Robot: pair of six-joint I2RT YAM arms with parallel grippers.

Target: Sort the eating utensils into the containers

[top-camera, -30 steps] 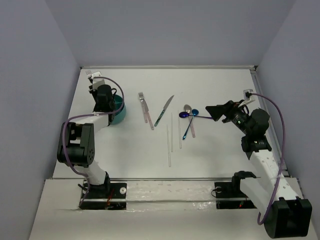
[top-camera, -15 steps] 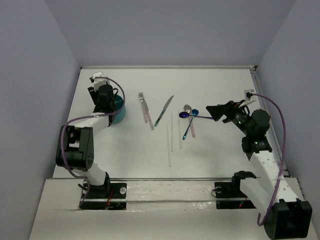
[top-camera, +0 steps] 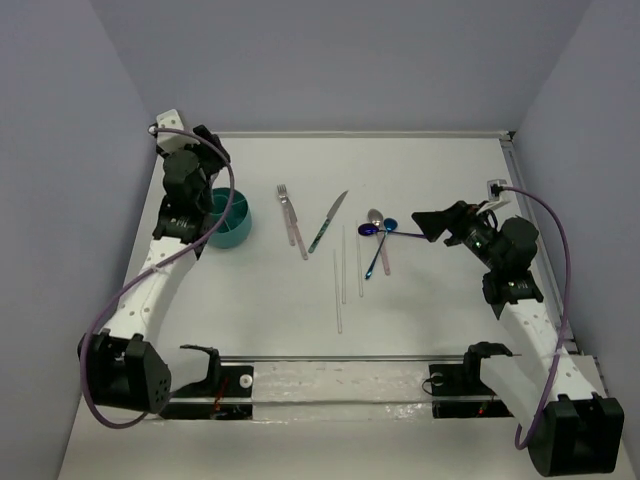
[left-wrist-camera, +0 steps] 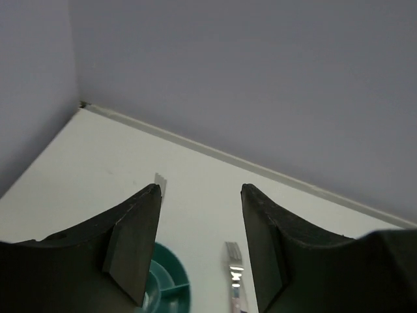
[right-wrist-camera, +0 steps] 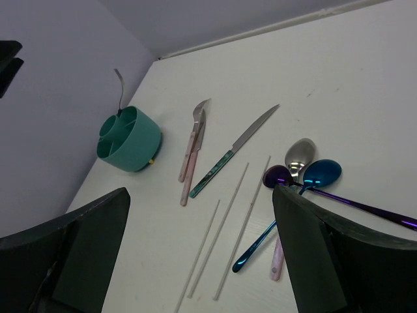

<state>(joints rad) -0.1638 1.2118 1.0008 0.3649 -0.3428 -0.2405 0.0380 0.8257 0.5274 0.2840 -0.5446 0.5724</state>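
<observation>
A second ago our left tool (left-wrist-camera: 200,190) was down over the caddy (right-wrist-camera: 137,151). It has now lifted up and back, its fingers spread apart with nothing between them. Under it and slightly to its left, one fork (right-wrist-camera: 119,83) stands in a caddy compartment with its tines upward, so we take one utensil as sorted and that arm as free for the next pick.

Our right tool (right-wrist-camera: 201,192) hovers wide open and empty. The spoons (top-camera: 378,230) are just ahead of it, and the other utensils lie farther ahead, toward the caddy.

Those remaining pieces all lie flat on the matte white tabletop (top-camera: 440,170):
- a silver fork with a pink handle (top-camera: 290,218)
- a knife with a teal handle (top-camera: 327,222)
- thin, pale chopsticks (top-camera: 343,265), nearly parallel to one another
- the spoons, one plain silver and others a glossy blue-purple, their bowls clustered together

The caddy is smooth teal plastic, round and low, with inner dividers. We expect the slim, flat handles to give little for the fingers to catch.
</observation>
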